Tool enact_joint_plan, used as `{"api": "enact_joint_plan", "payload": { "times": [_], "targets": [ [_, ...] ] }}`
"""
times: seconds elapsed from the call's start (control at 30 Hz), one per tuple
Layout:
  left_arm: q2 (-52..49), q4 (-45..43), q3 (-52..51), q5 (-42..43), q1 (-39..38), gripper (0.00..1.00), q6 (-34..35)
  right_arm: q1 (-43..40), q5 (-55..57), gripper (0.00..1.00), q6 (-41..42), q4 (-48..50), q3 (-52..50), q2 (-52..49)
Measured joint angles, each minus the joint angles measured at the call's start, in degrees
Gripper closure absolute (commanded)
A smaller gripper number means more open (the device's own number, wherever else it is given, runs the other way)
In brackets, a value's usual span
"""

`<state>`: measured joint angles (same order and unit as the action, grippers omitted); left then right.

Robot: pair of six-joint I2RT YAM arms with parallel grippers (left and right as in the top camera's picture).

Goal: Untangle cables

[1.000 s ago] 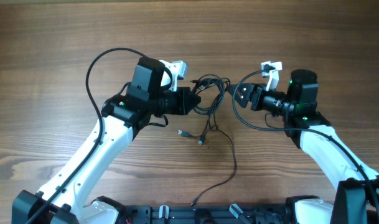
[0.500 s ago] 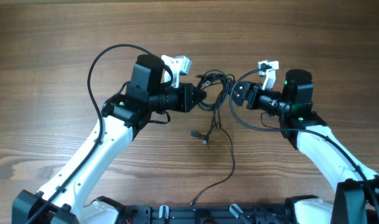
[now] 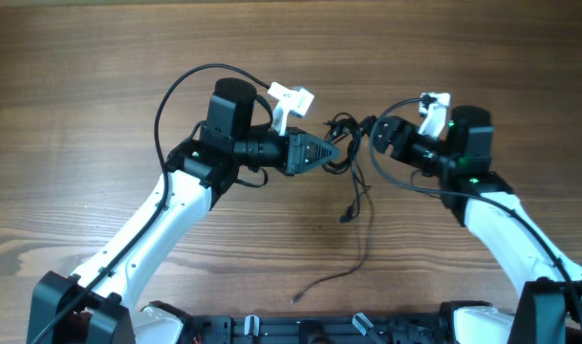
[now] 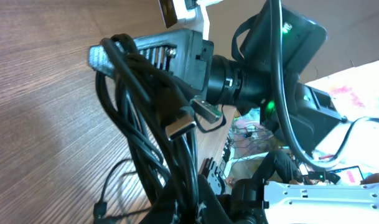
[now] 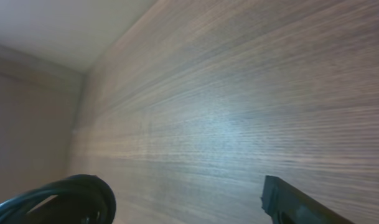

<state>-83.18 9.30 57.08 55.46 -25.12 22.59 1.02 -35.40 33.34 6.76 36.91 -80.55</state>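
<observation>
Brown wood-grain table (image 3: 80,76), in every view. Held above its middle, between the two grippers: the cables (image 3: 348,143), thin black cords bunched into a tight snarl. Hanging from the snarl, two loose strands: one short, ending in a small plug (image 3: 346,218) close to the tabletop, the other longer, curving down and left toward the near edge. From the left wrist, the same cables (image 4: 145,130) as a thick sheaf of cords running top to bottom, with two flat metal plug tips (image 4: 180,127) poking out side by side halfway along.

Left gripper (image 3: 331,151) pointing right, fingers pinched together to a point on the snarl's left side; in the left wrist view, cords converging into those fingers (image 4: 189,199) at the bottom edge. Right gripper (image 3: 377,134) facing it from just beside, touching the snarl's right side, cords looped over its end in the left wrist view. Fingers apart, though from the right wrist, only one dark finger (image 5: 301,202) at the lower right and a blurred black loop (image 5: 58,199) at the lower left, bare wood between.

Behind the grippers, white-shelled left arm (image 3: 166,220) and right arm (image 3: 506,225), angling up from the near corners; thick black arm cable (image 3: 176,91) arching over the left one.
</observation>
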Motion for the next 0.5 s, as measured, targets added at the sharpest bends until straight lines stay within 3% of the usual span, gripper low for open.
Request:
{"api": "enact_joint_plan", "payload": {
  "times": [0.13, 0.23, 0.37, 0.5],
  "targets": [
    [-0.1, -0.4, 0.0, -0.1, -0.3, 0.96, -0.9, -6.4, -8.2, 0.18, -3.1, -1.1, 0.0, 0.0],
    [1.5, 0.0, 0.0, 3.2, 0.0, 0.96, -0.9, -12.3, -3.7, 0.19, -3.8, -1.2, 0.0, -2.4],
    [2.3, -0.6, 0.0, 2.9, 0.0, 0.96, -1.0, -11.8, -10.4, 0.21, -4.9, -0.3, 0.0, -2.7],
    [2.3, -3.1, 0.0, 2.7, 0.2, 0.96, -0.8, -11.0, -21.2, 0.32, -6.1, 2.8, -0.1, -2.7]
  ]
}}
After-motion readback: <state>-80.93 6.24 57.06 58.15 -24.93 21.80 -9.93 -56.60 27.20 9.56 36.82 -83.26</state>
